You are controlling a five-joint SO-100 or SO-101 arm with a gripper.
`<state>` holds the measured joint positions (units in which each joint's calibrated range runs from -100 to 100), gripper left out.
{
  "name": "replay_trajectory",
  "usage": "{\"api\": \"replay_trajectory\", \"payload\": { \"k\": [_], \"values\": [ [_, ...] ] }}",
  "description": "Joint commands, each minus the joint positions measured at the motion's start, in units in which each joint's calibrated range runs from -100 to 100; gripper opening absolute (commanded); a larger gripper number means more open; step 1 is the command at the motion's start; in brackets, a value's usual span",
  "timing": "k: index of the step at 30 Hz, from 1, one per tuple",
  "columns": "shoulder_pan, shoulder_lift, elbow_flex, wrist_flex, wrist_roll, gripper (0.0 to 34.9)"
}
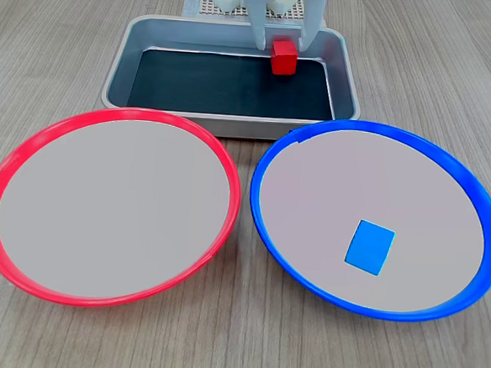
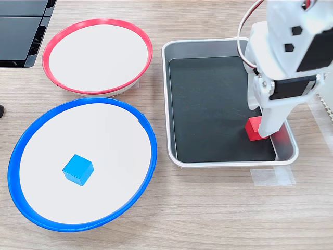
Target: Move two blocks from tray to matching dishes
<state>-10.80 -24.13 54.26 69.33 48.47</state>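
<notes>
The blue block (image 1: 369, 247) already lies in the blue dish (image 1: 473, 187), low and right in the first exterior view. The red dish (image 1: 15, 164) at the lower left has nothing in it. So half the job looks done, and the red block (image 1: 283, 57) is the one in hand.

The red block is in the tray (image 1: 124, 58), at the top middle of the first exterior view, near the tray's far wall. In the second exterior view it sits at the tray's lower right corner, partly hidden by the arm.

The gripper (image 1: 280, 45) is right at the block. One white finger shows on each side of it, very close. I think it is grasping the red block, or just about to. I cannot tell if the block is off the tray floor.

To do this step well, I think the fingers should squeeze the flat sides of the block, not its corners. Then lift straight up, high enough to clear the tray's rim. After that, swing over to the red dish, go low over its middle, and let go gently so the block does not roll off.
</notes>
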Motion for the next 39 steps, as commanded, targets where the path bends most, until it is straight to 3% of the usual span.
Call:
{"api": "replay_trajectory", "payload": {
  "k": [1,5,8,10,12,14,17,20,26,31,33,34,35,37,39],
  "values": [
    [-0.5,0.8,0.4,-1.8,0.1,14.7],
    [-0.5,1.2,1.5,-3.8,-0.1,0.4],
    [-0.4,0.9,0.3,-2.2,-0.5,0.2],
    [-0.1,0.9,-6.2,3.6,-1.8,0.2],
    [0.3,1.7,-16.0,9.5,-5.4,0.1],
    [0.9,3.3,-25.1,9.8,-11.7,0.1],
    [5.6,7.6,-36.4,3.5,-20.4,0.1],
    [11.5,15.0,-46.9,-0.9,-23.8,0.1],
    [20.6,35.9,-61.3,-17.9,-26.5,0.1],
    [22.5,46.3,-64.0,-26.8,-24.2,0.7],
    [22.9,47.7,-63.0,-28.4,-22.8,7.3],
    [23.0,47.8,-61.6,-29.5,-22.0,16.2],
    [23.1,47.4,-60.6,-30.5,-21.9,19.1],
    [23.1,45.1,-58.0,-31.6,-22.1,18.6],
    [22.4,35.9,-49.1,-36.5,-25.0,9.2]
  ]
}}
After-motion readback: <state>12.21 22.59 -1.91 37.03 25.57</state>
